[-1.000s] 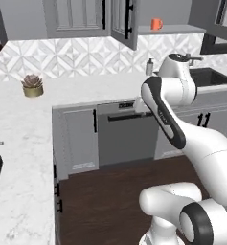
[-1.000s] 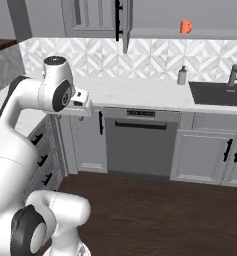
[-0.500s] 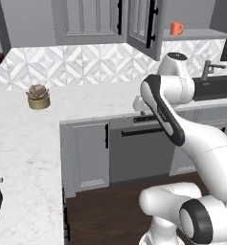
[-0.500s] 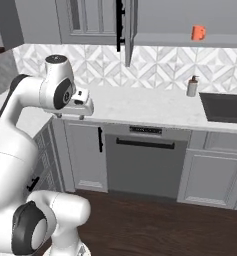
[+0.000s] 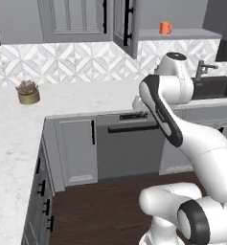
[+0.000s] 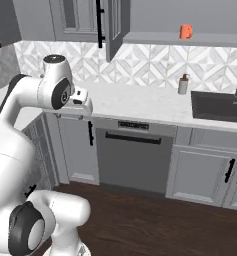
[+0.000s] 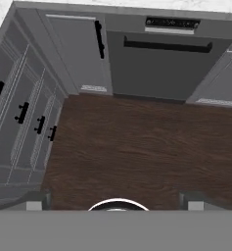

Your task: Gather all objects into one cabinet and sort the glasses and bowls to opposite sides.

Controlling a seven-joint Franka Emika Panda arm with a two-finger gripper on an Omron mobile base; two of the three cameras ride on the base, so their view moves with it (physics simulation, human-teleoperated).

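At one o'clock in the left base view, an orange mug [image 5: 165, 27] sits on the open cabinet's shelf [image 5: 191, 33]. Over the floor [image 7: 137, 147], the gripper [image 7: 115, 203] hangs wide open, empty.

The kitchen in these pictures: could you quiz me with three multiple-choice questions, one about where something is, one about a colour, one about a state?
1. Where does the orange mug stand?
A. on the open cabinet's shelf
B. in the sink
C. on the floor

2. What colour is the soap dispenser bottle on the counter?
A. bright red
B. grey
C. green

3. How do the robot's fingers stand?
A. clamped on a bowl
B. shut on a mug
C. wide apart with nothing between them

Answers:
1 A, both base views show it up on the shelf beside the open door.
2 B, the right base view shows it pale grey near the sink.
3 C, the hand view shows the two tips far apart over the wooden floor.
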